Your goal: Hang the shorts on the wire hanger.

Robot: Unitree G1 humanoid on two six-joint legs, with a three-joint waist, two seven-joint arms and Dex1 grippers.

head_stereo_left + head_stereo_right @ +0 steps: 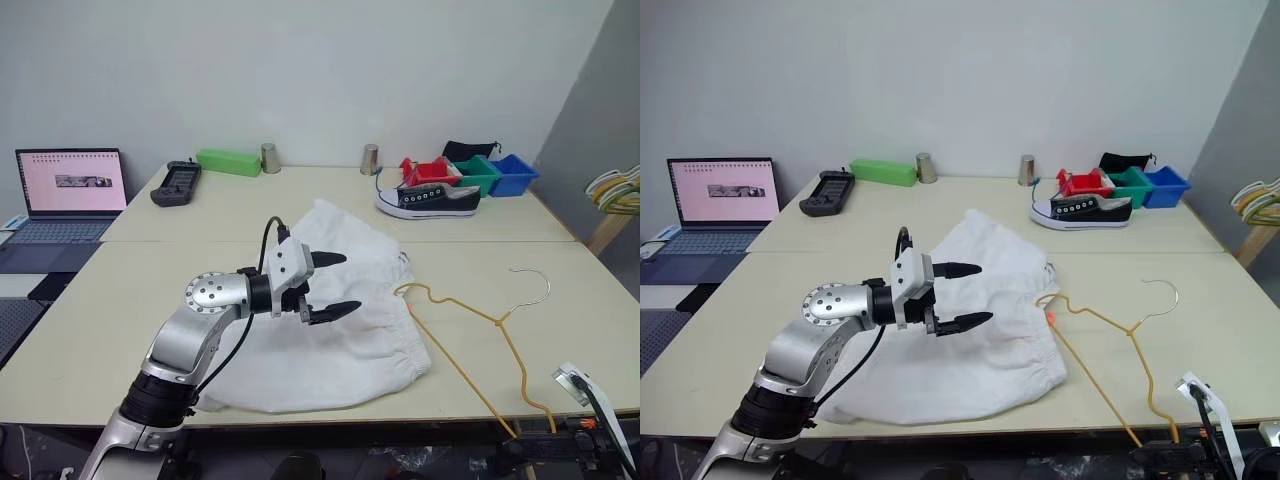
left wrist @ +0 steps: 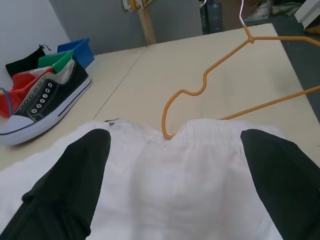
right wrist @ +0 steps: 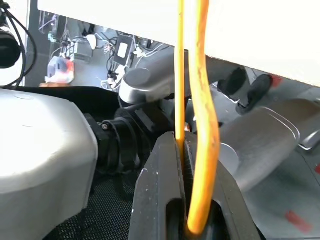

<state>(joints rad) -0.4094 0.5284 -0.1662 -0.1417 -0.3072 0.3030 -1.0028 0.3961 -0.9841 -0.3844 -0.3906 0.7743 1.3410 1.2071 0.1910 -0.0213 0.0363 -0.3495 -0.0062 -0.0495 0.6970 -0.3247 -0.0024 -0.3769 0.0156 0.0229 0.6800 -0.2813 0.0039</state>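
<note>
- The shorts (image 1: 330,320) lie spread at the picture's centre on the table (image 1: 120,330).
- The wire hanger (image 1: 470,330) lies just right of them, one end at the waistband.
- The left gripper (image 1: 328,286) hovers over the shorts, fingers spread wide.
- The right gripper (image 3: 192,220) is clamped on the hanger's wire.
- A sneaker (image 1: 428,200) and coloured bins (image 1: 470,172) sit upper right, close together.

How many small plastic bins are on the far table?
3, in a row at the far right end by the sneaker: red bin, green bin, blue bin. The sneaker partly hides the red one; more could sit behind.
</note>
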